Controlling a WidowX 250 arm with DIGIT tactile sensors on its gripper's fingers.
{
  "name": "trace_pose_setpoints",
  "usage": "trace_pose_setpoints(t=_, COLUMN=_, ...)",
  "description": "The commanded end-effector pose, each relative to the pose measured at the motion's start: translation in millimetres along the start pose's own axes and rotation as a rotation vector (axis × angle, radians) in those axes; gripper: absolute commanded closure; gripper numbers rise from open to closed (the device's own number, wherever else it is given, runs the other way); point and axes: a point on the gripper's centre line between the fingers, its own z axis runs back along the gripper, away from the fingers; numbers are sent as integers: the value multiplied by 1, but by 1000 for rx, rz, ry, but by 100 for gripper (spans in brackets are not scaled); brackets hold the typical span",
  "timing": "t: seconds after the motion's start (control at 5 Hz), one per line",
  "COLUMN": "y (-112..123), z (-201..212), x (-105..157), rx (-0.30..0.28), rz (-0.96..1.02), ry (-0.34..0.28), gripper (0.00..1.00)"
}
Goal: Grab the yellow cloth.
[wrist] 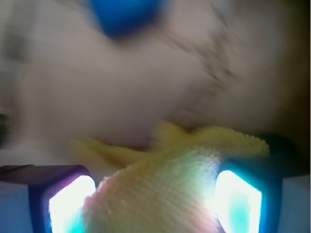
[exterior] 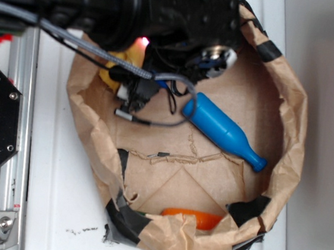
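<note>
In the wrist view the gripper (wrist: 155, 204) has its two fingers (wrist: 73, 204) closed against the nubby yellow cloth (wrist: 160, 189), bunched between them, near the crumpled paper bag's (exterior: 284, 143) far-left rim. A smooth blue bottle (exterior: 223, 130) lies mid-bag.

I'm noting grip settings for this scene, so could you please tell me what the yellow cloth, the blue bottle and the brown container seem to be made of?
The yellow cloth: soft terry-like fabric, matte, with a nubby looped weave and floppy folds.
The blue bottle: probably hard plastic, smooth with a slight sheen.
The brown container: crumpled kraft paper, matte, creased, patched with black tape.
</note>
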Motion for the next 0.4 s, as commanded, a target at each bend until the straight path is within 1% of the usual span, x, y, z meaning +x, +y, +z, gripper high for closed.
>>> trace_pose_setpoints(t=0.0, y=12, z=-3, x=-9, rx=24, rz=139, ry=-78, gripper=100)
trace_pose_setpoints(t=0.2, y=12, z=12, x=-13, rx=11, rz=166, ry=-144, gripper=100)
